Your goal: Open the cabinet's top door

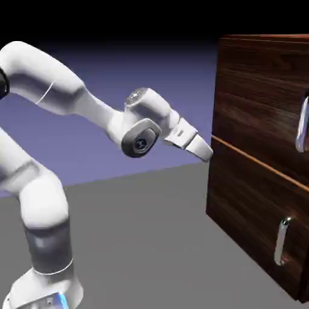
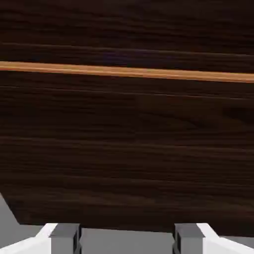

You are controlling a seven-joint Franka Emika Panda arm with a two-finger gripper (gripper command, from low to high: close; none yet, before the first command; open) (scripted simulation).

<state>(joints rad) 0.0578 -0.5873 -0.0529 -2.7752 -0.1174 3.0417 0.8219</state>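
Top door (image 1: 256,90) sits at the exterior view's right, in the upper part of the cabinet (image 1: 219,121), flush and looking shut, its curved silver bar handle (image 1: 302,124) out toward the frame's edge. And my end effector (image 1: 209,158) is at the opposite edge of the front, about level with the pale seam (image 1: 259,162), well apart from that bar!

So what could bite me? A push straight ahead, for one: I'd judge the fingertips would meet flat wood, jam, and shove the cabinet instead of opening anything. Aim is the next danger. The lower door (image 1: 241,208) has its own shorter handle (image 1: 282,241), and if I travel across while sagging low, I could hook that one by mistake. Then there's sight: no handle shows in the hand view, only dark grain and the seam, so lining up from there alone could leave me closing beside the bar or knocking it with one finger.

Now the end effector itself: fingers standing wide apart, one at each side of the hand view's bottom, nothing between them, nothing held. Touching the wood? The tips look very near the cabinet's edge, but I can't tell whether they make contact.
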